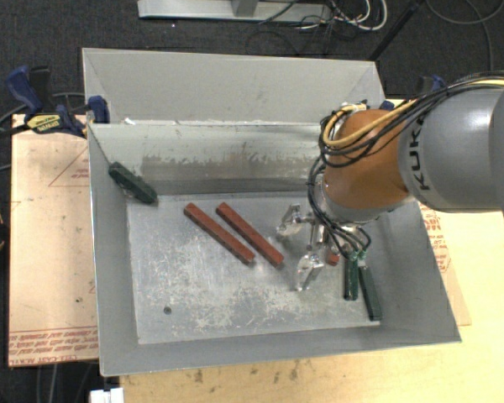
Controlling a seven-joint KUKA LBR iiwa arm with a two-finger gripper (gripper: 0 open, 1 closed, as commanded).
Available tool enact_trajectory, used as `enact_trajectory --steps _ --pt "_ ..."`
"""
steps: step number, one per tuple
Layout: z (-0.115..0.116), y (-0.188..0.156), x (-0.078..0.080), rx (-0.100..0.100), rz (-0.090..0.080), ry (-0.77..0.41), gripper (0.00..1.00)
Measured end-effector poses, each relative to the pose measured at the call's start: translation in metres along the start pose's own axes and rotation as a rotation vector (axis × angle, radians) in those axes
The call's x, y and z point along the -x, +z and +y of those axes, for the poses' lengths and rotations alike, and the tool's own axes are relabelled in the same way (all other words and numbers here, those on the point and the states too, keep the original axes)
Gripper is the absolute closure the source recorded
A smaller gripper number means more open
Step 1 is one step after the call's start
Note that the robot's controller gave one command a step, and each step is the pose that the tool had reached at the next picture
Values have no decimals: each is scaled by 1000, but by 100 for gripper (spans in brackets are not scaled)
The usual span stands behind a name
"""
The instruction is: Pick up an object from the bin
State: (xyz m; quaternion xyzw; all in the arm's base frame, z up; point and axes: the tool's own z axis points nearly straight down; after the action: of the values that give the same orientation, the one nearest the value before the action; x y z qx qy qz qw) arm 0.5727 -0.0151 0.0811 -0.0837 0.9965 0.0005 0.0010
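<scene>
Six loose things: three red-brown, three dark green, all long thin bars.
Bin (202,300): grey metal, floor mostly bare.
Red-brown bars: three, one mostly hidden at the gripper and two side by side in the middle of the floor, both slanting from upper left to lower right. Those two are the left bar (219,234) and the right bar (249,234).
Green bar at far left (133,183): one, in the back left corner against the wall.
Green bars at right: two, near the front right corner, a short one (350,280) and a longer one (368,296), close together at their upper ends.
Arm (462,149): one, grey, with an orange cover (361,166) at the wrist.
Gripper (301,246): one, low over the floor just beside the lower end of the right bar, between it and the green pair. Fingers are spread, with nothing between them.
</scene>
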Motion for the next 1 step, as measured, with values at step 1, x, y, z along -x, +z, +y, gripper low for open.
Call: enact_trajectory --steps 1 --pt "0 0 0 0 -2 0 0"
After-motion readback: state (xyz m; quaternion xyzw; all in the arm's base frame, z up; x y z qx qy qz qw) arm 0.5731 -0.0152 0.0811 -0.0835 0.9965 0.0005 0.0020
